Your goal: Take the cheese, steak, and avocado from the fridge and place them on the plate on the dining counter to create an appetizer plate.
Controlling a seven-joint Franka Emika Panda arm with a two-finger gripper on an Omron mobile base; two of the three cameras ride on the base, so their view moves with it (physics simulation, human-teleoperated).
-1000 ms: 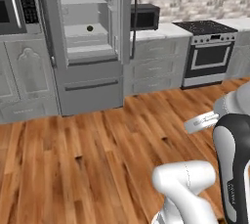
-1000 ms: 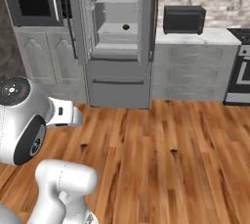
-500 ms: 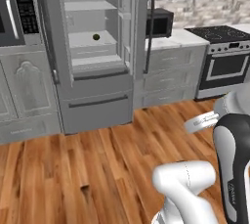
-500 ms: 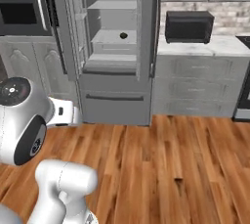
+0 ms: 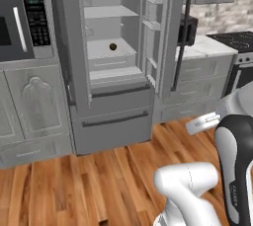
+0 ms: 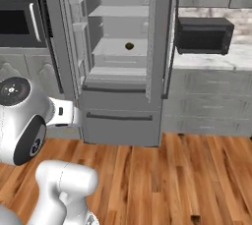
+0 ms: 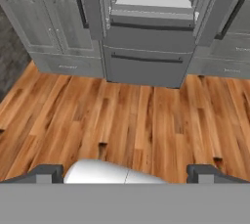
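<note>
The fridge (image 5: pixel 111 67) stands with both upper doors swung wide, across a stretch of wood floor (image 7: pixel 146 115) from the base. The avocado (image 5: pixel 113 47) sits alone on a middle shelf, toward the back and a little right of centre; the same dark ball shows in the right base view (image 6: pixel 129 46). No cheese or steak can be made out on the visible shelves. In the hand view the gripper (image 7: pixel 125 173) hangs over the floor in front of the fridge's lower drawer, its two tips set far apart with nothing between them, so it reads as released and empty. The likeliest trouble is the reach: the shelf is narrow and flanked by the open doors and their bins, so the arm could clip a door edge or the shelf lip on the way in. The avocado is also round, so an off-centre pinch could make it roll away toward the back wall. It looks near spherical from here; no long axis or pointing direction can be told.
</note>
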